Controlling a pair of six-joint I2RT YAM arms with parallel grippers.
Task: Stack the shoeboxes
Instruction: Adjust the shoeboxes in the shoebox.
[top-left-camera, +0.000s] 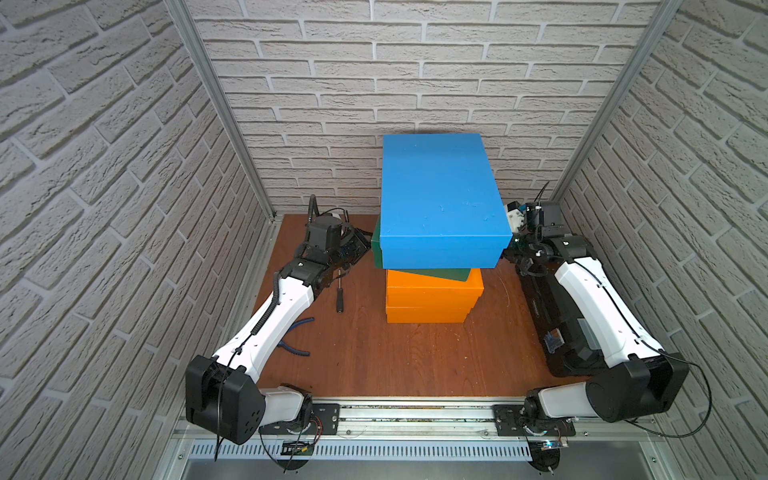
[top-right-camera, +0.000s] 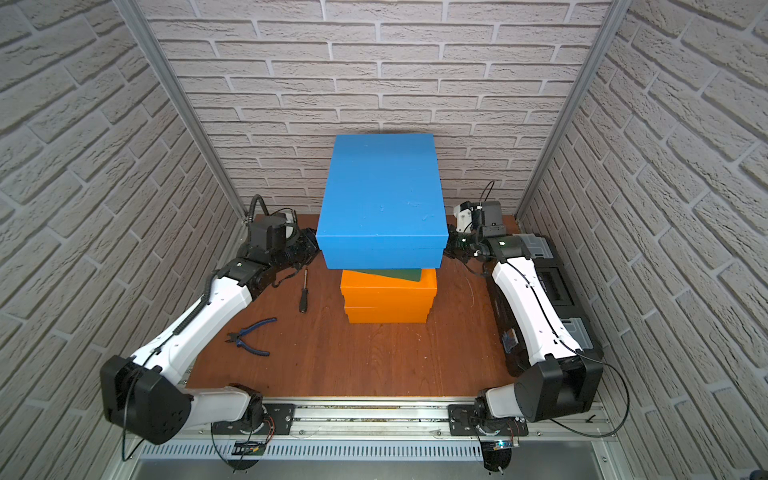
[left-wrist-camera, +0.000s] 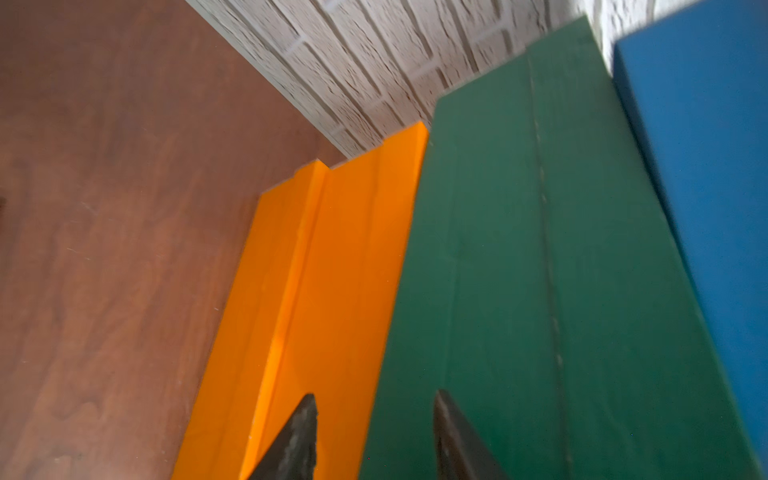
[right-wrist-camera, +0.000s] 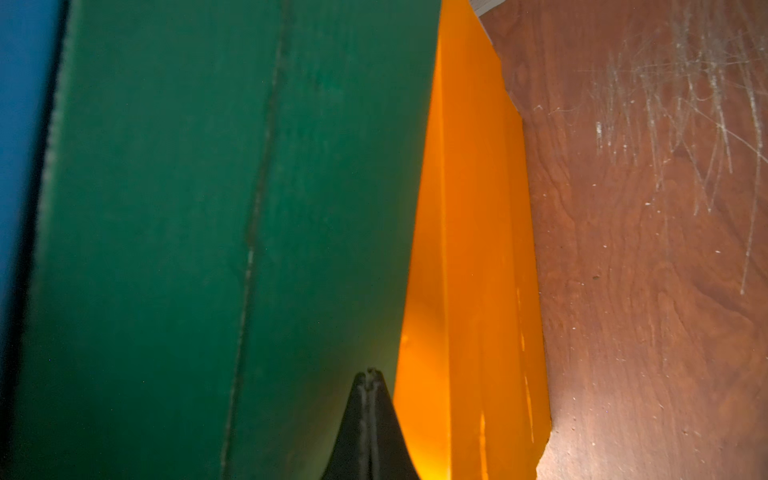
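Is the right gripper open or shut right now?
Shut. In the right wrist view the right gripper has its jaws pressed together, nothing between them.

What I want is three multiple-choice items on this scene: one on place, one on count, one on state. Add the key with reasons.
1. Where is the blue shoebox? A. lowest B. second from the bottom C. topmost
2. How many orange shoeboxes are there? A. one B. two C. four
3. How is the right pincer? A. shut, empty B. wide open C. clamped on a lid

Key: 1 C, it lies over the green shoebox and all the others; 2 B, two orange boxes show below the green one; 3 A, its fingers meet with nothing between them in the right wrist view.
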